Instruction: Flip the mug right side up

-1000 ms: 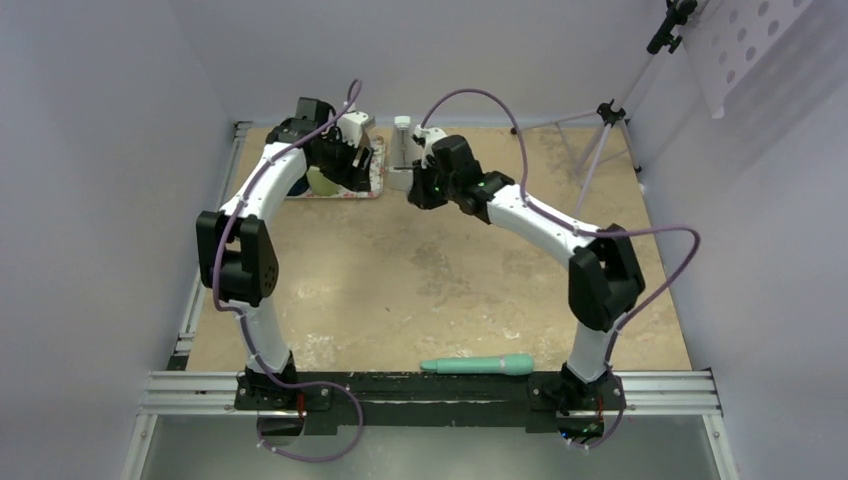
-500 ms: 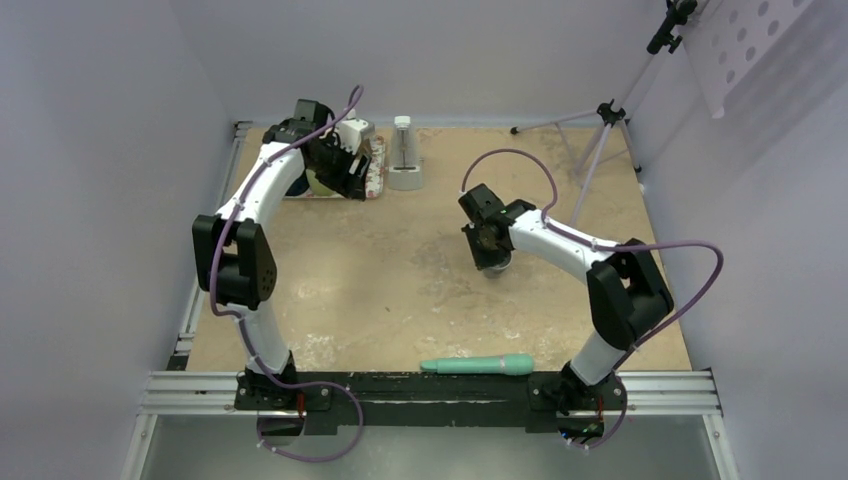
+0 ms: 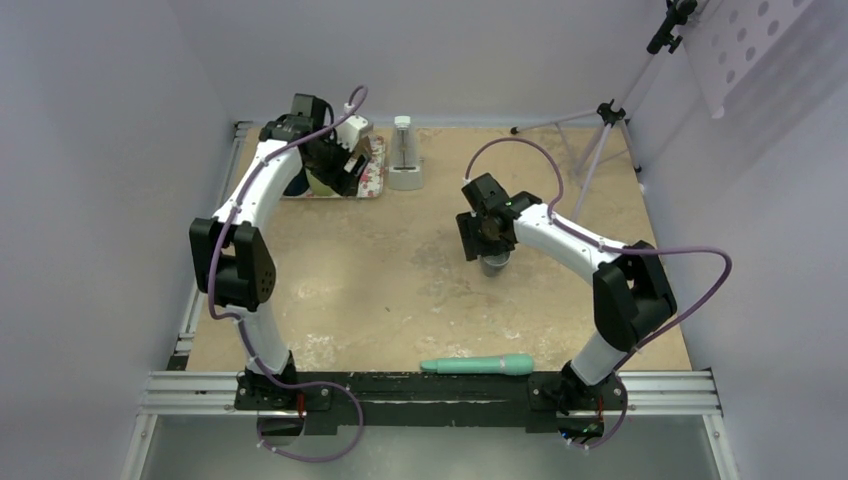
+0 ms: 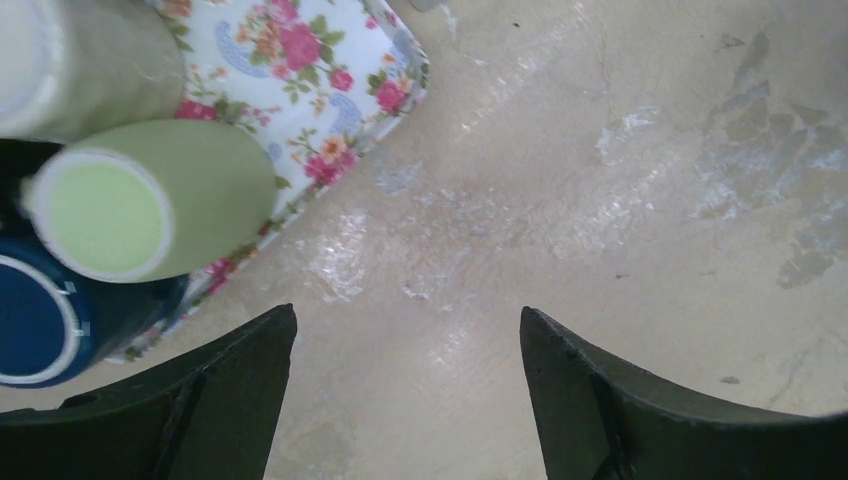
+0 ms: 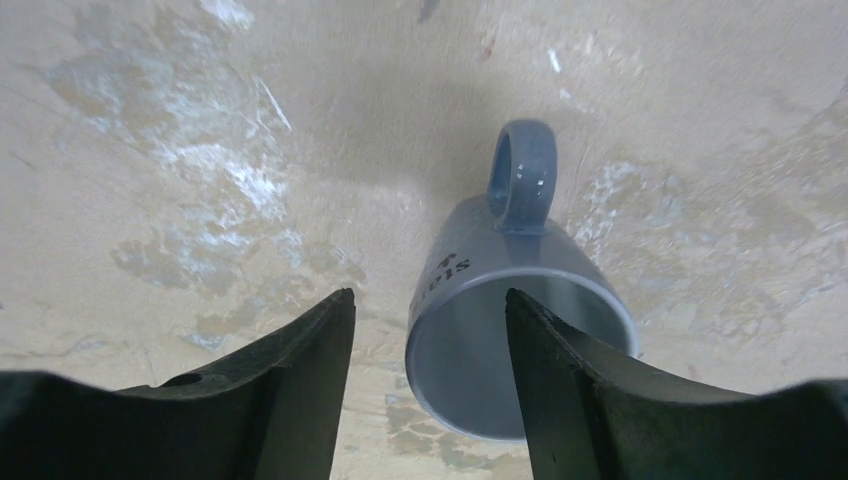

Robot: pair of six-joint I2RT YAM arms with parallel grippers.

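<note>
upright mug point(image 5: 455, 290) stands well apart from the floral tray point(image 4: 300, 70).

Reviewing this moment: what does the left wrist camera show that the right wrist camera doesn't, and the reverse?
Only the left wrist: a floral tray with a green cup, a blue cup and a beige cup at it. Only the right wrist: the grey mug, its open mouth toward the camera and its handle away. Both: the tan tabletop, and the left pincer and right pincer both spread open.
</note>
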